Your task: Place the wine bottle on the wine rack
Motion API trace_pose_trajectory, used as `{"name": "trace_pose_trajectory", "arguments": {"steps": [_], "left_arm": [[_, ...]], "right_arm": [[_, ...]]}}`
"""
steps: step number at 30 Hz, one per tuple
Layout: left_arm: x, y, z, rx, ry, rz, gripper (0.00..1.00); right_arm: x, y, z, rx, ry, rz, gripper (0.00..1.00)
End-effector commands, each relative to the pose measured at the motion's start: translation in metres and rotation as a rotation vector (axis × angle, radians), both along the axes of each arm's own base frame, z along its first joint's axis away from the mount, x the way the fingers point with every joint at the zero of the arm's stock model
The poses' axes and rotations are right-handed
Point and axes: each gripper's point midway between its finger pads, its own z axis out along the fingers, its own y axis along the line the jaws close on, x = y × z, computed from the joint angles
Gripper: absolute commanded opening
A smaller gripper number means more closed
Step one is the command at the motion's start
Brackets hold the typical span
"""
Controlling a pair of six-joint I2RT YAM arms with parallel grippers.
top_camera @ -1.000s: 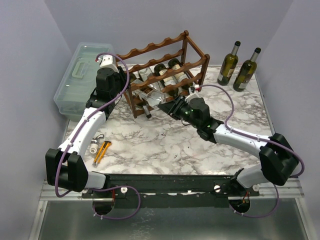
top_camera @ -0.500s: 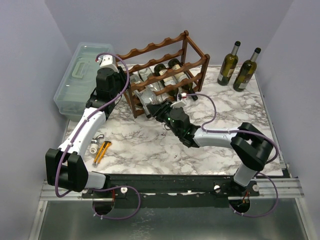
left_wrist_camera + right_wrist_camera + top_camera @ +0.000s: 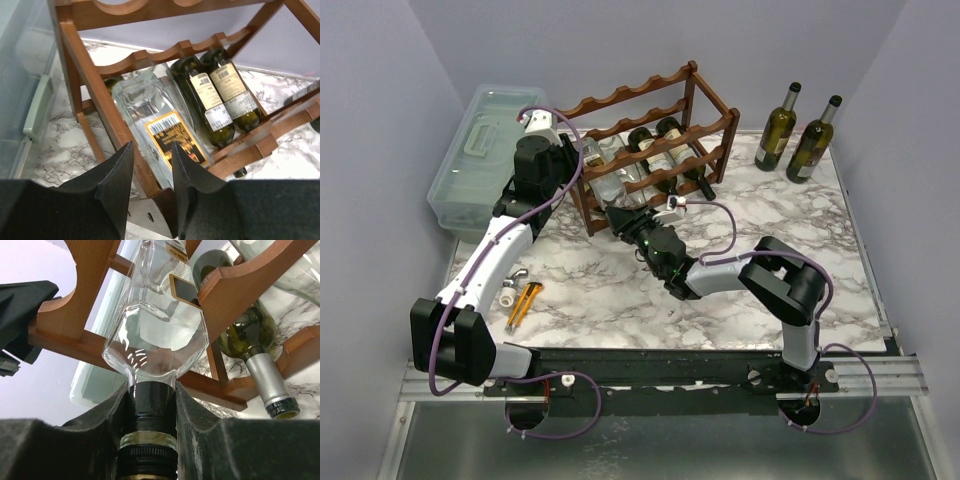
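Note:
The wine bottle (image 3: 608, 188) is clear glass with an orange-edged black label (image 3: 175, 137) and a black capped neck. It lies in the middle tier of the dark reddish-brown wine rack (image 3: 650, 95), body inside and neck sticking out at the front. My right gripper (image 3: 626, 216) is shut on that neck (image 3: 154, 390), right below the bottle's shoulder (image 3: 155, 325). My left gripper (image 3: 570, 170) is at the rack's left end. Its fingers close on the rack's upper corner wood.
Two dark green bottles (image 3: 665, 140) lie in the rack to the right of the clear one. Two more green bottles (image 3: 778, 128) stand upright at the back right. A pale green plastic box (image 3: 475, 160) sits left of the rack. An orange-handled tool (image 3: 525, 303) lies at the front left.
My right arm has swung left and down, and the clear bottle has slid deeper into the rack's middle tier. The left arm has stayed at the rack's end.

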Motion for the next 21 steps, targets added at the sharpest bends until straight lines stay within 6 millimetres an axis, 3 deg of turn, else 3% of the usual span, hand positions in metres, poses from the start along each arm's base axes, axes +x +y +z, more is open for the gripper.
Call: {"name": "trace_pose_trajectory", "arguments": {"steps": [1, 21], "left_arm": [[-0.017, -0.016, -0.017, 0.062, 0.062, -0.109, 0.37], [-0.02, -0.009, -0.018, 0.076, 0.09, -0.074, 0.37]], "right_arm": [[0.009, 0.006, 0.045, 0.131, -0.116, -0.045, 0.0], [0.037, 0.027, 0.034, 0.06, -0.167, -0.064, 0.01]]}}
